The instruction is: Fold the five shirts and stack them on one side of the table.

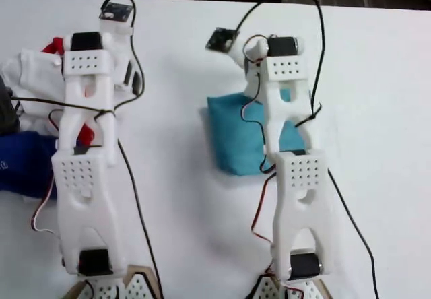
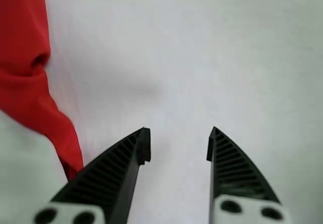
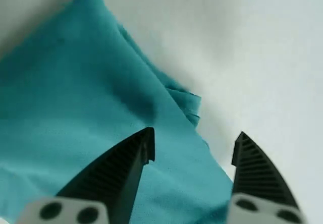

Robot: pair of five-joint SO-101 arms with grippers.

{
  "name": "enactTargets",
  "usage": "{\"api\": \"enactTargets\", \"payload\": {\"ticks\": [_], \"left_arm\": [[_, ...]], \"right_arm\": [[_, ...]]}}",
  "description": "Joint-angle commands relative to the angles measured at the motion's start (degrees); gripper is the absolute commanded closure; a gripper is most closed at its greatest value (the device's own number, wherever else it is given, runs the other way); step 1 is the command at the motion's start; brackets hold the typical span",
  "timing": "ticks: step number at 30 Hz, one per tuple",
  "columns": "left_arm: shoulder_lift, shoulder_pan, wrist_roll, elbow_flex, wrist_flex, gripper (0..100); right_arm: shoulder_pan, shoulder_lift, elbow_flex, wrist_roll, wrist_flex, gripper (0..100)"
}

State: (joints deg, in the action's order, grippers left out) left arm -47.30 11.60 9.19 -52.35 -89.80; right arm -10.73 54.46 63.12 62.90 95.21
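Now we see the left gripper parted over the table, a red shirt just beside one jaw. The right gripper gapes too, a teal shirt under its jaws.

White perforated arms, ribbed black fingers, black, perhaps red cables
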Motion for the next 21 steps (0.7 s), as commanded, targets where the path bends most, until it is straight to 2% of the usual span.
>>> {"api": "enactTargets", "payload": {"ticks": [1, 8, 13, 17, 21], "left_arm": [[4.0, -0.4, 0.3, -0.1, 0.8, 79], [4.0, -0.5, 0.3, -0.1, 0.6, 79], [4.0, -0.5, 0.3, -0.1, 0.6, 79], [4.0, -0.5, 0.3, -0.1, 0.6, 79], [4.0, -0.5, 0.3, -0.1, 0.5, 79]], "right_arm": [[-1.3, 0.0, 1.8, 5.9, 0.2, 74.1], [-0.9, 7.3, 2.0, 13.0, -7.1, 74.3], [0.9, 9.6, 2.1, 13.7, -10.3, 74.3], [2.3, 10.1, 1.7, 13.5, -7.3, 74.1], [2.6, 10.1, 1.8, 13.5, 0.7, 74.1]]}}
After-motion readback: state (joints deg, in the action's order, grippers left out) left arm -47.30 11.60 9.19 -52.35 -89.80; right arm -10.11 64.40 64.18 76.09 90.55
